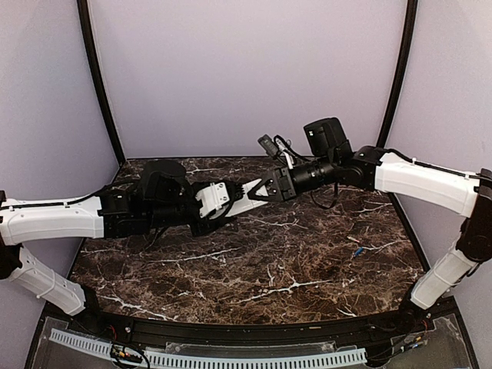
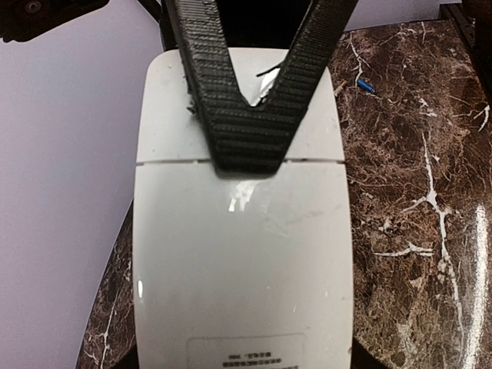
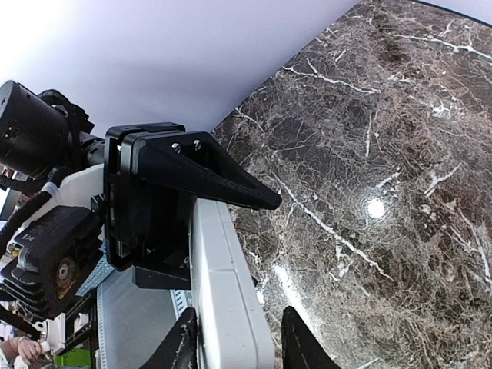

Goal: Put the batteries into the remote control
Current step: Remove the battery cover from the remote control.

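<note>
The white remote control [image 1: 250, 204] hangs in the air above the middle of the table, with my left gripper [image 1: 227, 201] shut on it. In the left wrist view its labelled back [image 2: 246, 254] fills the middle of the frame, and a seam crosses it. My right gripper [image 3: 240, 346] straddles the remote's [image 3: 227, 307] far end edge-on. One fingertip touches it and a small gap shows at the other, so it is open. One right finger [image 2: 246, 138] lies across the seam. A slim blue battery [image 1: 357, 250] lies on the table to the right, and the left wrist view shows the same battery [image 2: 365, 85].
The dark marble table [image 1: 254, 269] is backed by a curved lilac wall [image 1: 246, 69]. A white slotted cable track [image 1: 207, 357] runs along the near edge. Both arms reach in towards the table's middle, above its surface.
</note>
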